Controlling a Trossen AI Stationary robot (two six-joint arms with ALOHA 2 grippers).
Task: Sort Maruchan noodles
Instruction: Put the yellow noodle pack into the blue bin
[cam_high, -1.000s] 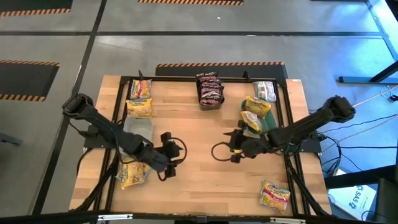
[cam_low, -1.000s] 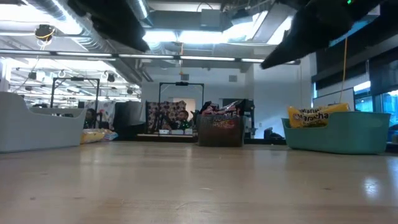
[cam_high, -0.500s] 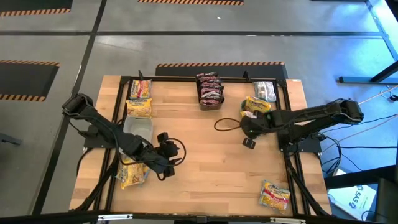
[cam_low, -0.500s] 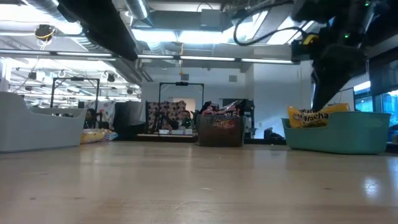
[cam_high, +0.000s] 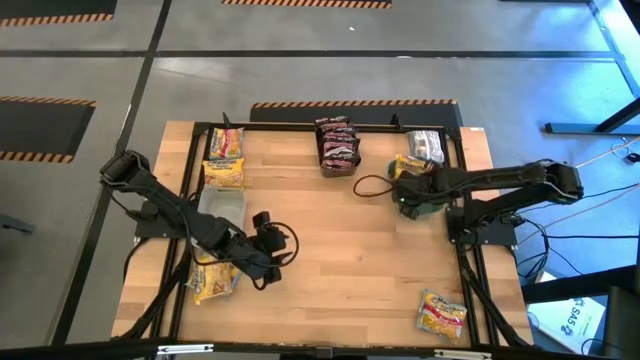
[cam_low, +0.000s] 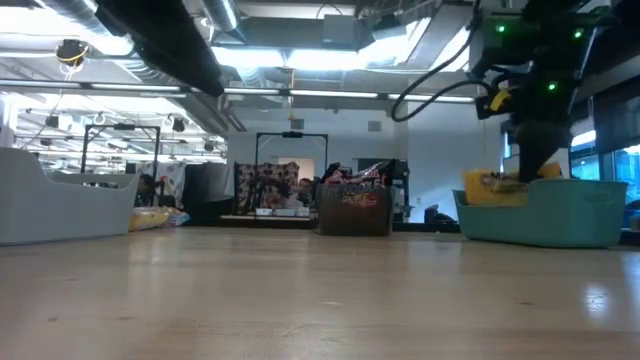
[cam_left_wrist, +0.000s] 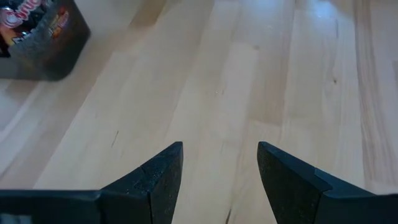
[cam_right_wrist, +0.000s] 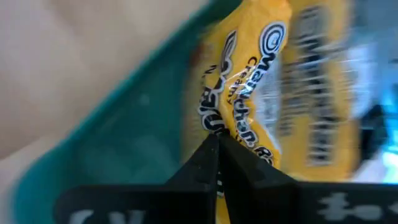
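Near the far right corner of the wooden worktop (cam_high: 340, 250), the right pincer (cam_high: 405, 200) hangs over the teal-green plastic dish (cam_low: 545, 212), its two dark fingers pressed together with nothing visibly between them; in the right wrist view the tips sit just at the wrapper of a glossy yellow rectangular Maruchan noodle packet (cam_right_wrist: 249, 93) lying in that dish, though contact cannot be judged. The left pincer (cam_high: 268, 240) waits above the near left part of the worktop, its jaws spread apart and empty over bare wood. The other packets lie scattered: two yellow ones (cam_high: 224, 160) by the far left edge, dark red-orange ones in a small dark bin (cam_high: 338, 146) at the middle of the far edge, a silver-white packet (cam_high: 428, 145) in the far right corner, one yellow packet (cam_high: 212, 281) by the near left edge beside a clear grey plastic bin (cam_high: 222, 205), and another yellow packet (cam_high: 442, 314) at the near right corner. These packets are likely light, with a crackly, slippery film over a brittle noodle block, so a hard squeeze on the middle could crush the contents. A hold on a raised edge or the crimped end seam looks safest, with the jaws spanning the short side.
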